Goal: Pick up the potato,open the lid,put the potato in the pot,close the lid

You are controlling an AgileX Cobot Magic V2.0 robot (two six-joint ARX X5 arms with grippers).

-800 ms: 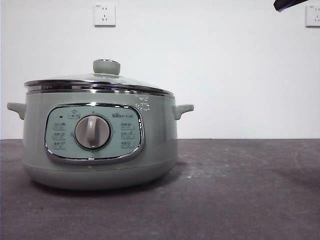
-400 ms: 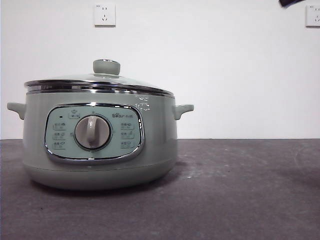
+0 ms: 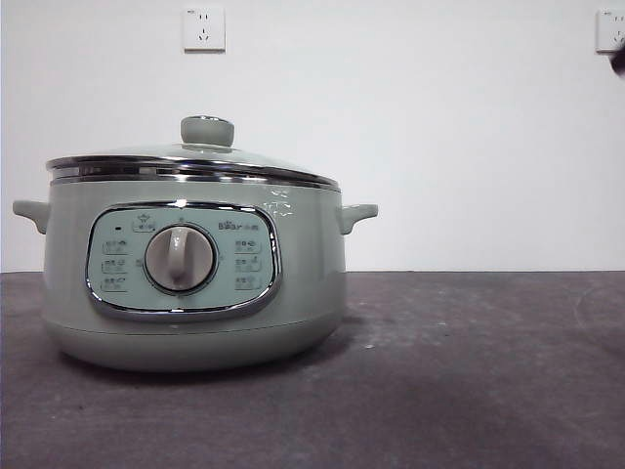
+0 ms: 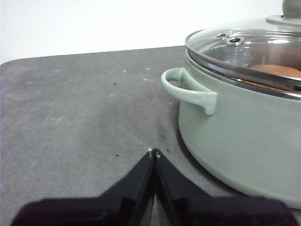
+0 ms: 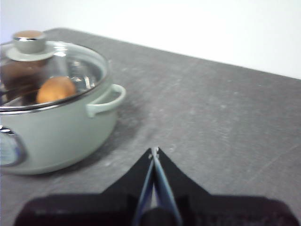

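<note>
On the dark grey table (image 3: 469, 391), left of centre in the front view, stands the pot (image 3: 195, 283), its chrome-framed control panel (image 3: 182, 261) and central dial (image 3: 181, 259) facing the camera. The lid (image 3: 195, 161) sits closed on the pot's rim, its chrome edge level all round and its pale green knob (image 3: 207, 130) upright at the top. One small handle (image 3: 356, 215) projects from each side of the pot. The potato (image 5: 55, 89) lies inside the pot, visible through the glass of the lid in both wrist views as an orange-brown oval; in the front view it is hidden by the pot's wall. Two white wall sockets (image 3: 203, 28) are mounted on the pale wall behind.

The left gripper (image 4: 154, 151) hangs low over the bare table beside one handle of the pot, apart from it, with its two black jaws pressed together and nothing between them. The right gripper (image 5: 154, 149) hangs over the table on the other side, well apart from the pot, its jaws likewise closed tip to tip and empty. In the front view neither gripper can be made out; only a dark blur (image 3: 618, 62) touches the right edge near the upper corner.
</note>
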